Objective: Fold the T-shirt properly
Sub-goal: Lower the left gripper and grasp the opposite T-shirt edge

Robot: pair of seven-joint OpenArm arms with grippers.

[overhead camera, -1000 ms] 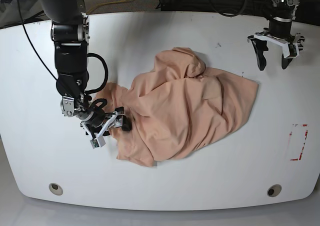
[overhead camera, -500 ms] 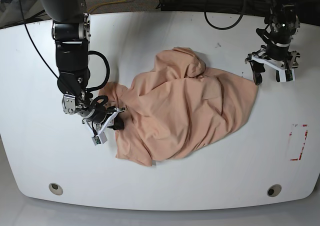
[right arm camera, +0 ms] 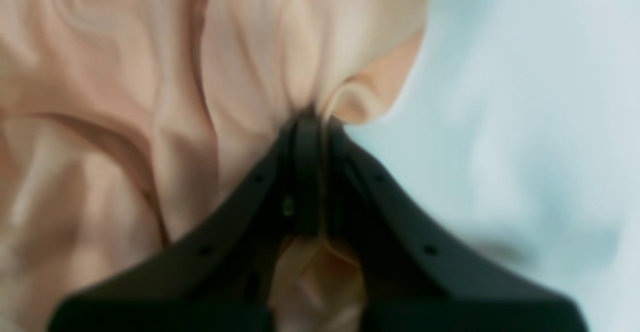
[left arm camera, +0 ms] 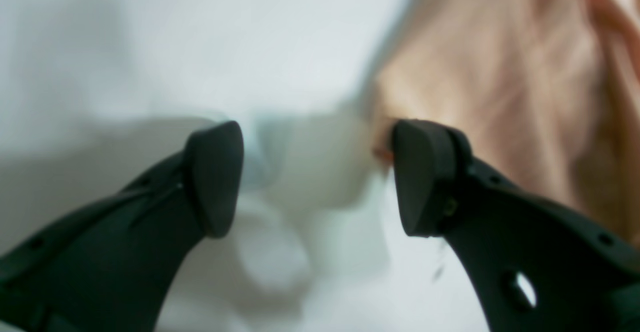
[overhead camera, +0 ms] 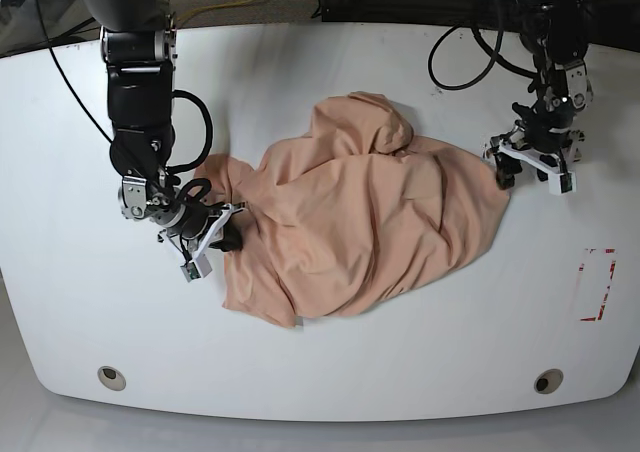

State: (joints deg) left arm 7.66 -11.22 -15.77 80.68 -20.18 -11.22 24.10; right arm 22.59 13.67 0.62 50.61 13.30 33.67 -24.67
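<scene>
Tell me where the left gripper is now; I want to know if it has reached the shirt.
In the base view the left gripper is at the right, open at the T-shirt's right corner; its wrist view shows one fingertip at the cloth edge.

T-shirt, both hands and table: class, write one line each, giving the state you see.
T-shirt: crumpled, unfolded, spread on the table.
Right hand: shut on the T-shirt's edge.
Left hand: open, holding nothing, at the T-shirt's opposite edge.
Table: white, bearing the T-shirt.
</scene>
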